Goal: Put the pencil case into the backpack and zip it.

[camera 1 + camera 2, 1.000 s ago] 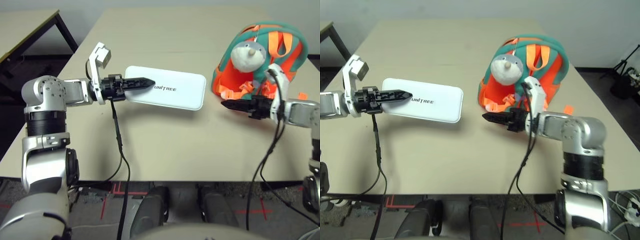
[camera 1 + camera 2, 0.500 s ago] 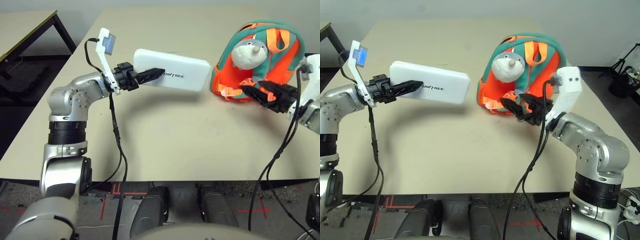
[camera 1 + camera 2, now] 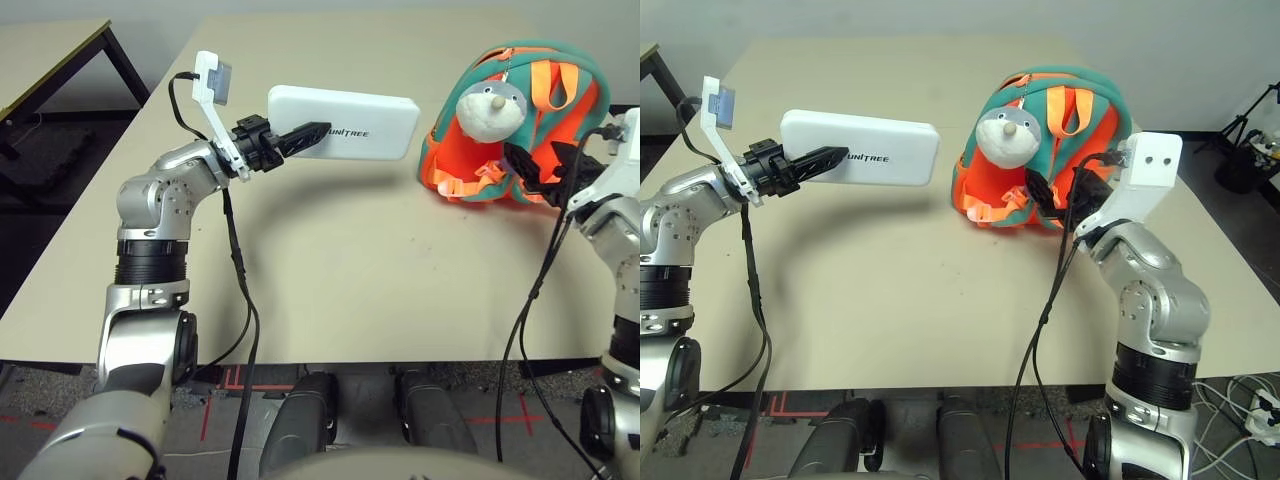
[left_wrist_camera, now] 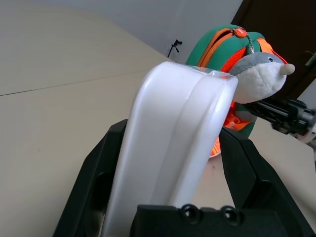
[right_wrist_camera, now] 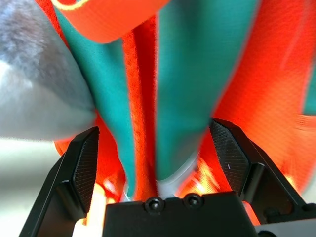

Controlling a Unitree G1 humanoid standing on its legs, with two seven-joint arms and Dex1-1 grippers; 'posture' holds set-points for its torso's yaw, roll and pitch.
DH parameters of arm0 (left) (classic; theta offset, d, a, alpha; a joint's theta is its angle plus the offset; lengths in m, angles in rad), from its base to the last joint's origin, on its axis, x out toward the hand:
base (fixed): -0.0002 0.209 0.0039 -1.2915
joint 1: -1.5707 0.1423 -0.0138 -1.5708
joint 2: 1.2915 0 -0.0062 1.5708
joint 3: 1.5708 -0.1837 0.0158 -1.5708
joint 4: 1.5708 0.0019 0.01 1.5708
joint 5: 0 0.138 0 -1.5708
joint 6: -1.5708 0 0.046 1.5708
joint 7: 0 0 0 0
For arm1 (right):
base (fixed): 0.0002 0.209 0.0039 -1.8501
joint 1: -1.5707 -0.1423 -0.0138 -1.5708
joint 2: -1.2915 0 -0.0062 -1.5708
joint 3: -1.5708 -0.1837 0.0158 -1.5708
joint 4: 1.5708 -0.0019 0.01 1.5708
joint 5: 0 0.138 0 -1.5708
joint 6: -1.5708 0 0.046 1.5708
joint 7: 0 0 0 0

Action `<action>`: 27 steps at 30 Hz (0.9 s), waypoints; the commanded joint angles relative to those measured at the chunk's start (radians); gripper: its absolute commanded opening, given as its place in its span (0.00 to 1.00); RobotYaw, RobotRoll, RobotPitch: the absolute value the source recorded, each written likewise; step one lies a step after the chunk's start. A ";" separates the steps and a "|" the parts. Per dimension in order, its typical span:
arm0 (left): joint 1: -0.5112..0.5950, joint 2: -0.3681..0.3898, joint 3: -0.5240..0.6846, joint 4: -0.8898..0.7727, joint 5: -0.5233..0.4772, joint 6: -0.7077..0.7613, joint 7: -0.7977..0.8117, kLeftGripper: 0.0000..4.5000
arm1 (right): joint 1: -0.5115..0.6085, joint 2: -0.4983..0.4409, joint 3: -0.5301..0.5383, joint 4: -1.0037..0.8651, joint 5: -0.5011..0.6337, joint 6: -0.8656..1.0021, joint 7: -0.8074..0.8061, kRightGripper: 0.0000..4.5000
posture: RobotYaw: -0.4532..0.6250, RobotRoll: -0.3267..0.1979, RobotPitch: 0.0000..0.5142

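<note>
Pencil case (image 3: pixel 345 126) in left claw (image 3: pixel 303 137) (lifted), beside backpack (image 3: pixel 530 125)

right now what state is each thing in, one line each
pencil case: closed, held off the table, roughly level, left of the backpack, apart from it
backpack: standing on the table, plush charm hanging at its front; whether the zipper is open cannot be told
left gripper: shut on pencil case's end
right gripper: open, fingers in front of the backpack, nothing between them
</note>
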 commanded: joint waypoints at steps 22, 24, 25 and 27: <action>-0.027 -0.030 0.015 0.028 0.017 -0.055 0.005 0.72 | 0.275 0.006 -0.191 -0.712 0.262 0.448 -0.177 1.00 | 0.31 0.62 0.29; -0.049 -0.042 0.010 0.063 0.024 -0.073 -0.006 0.72 | 0.317 -0.004 -0.217 -0.797 0.306 0.487 -0.188 1.00 | 0.29 0.62 0.29; -0.060 -0.048 0.006 0.082 0.029 -0.083 -0.013 0.72 | 0.327 -0.007 -0.229 -0.826 0.326 0.504 -0.197 1.00 | 0.27 0.62 0.29; -0.075 -0.058 0.002 0.111 0.037 -0.098 -0.024 0.72 | 0.330 -0.014 -0.241 -0.842 0.351 0.521 -0.210 1.00 | 0.25 0.62 0.29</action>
